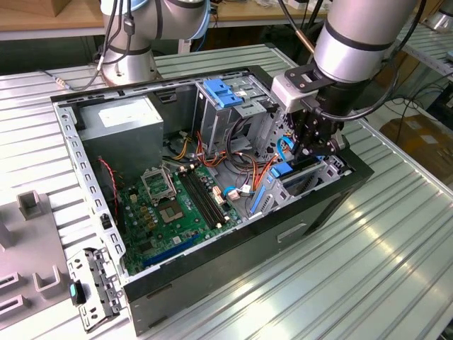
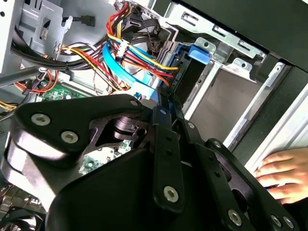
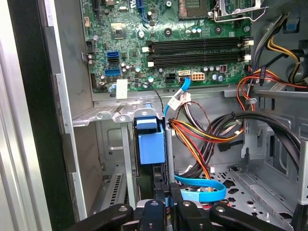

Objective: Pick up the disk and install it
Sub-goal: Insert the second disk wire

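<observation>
Much of the disk (image 3: 150, 149) is hidden: it stands on edge in the drive bay of the open computer case (image 1: 233, 248), blue rail end (image 2: 199, 52) showing, its label out of sight. The gripper (image 1: 315, 145) hangs over that bay, right of centre in the exterior view. Its jaws pinch the disk's upper edge. A hand (image 2: 284, 175) is over the bench beside the case.

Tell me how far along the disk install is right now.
Pickup looks done: the disk stands on edge in the drive bay of the computer case, with the gripper right at its end. Whether it is fully seated cannot be judged. A person's hand is over the bench beside the case.
</observation>
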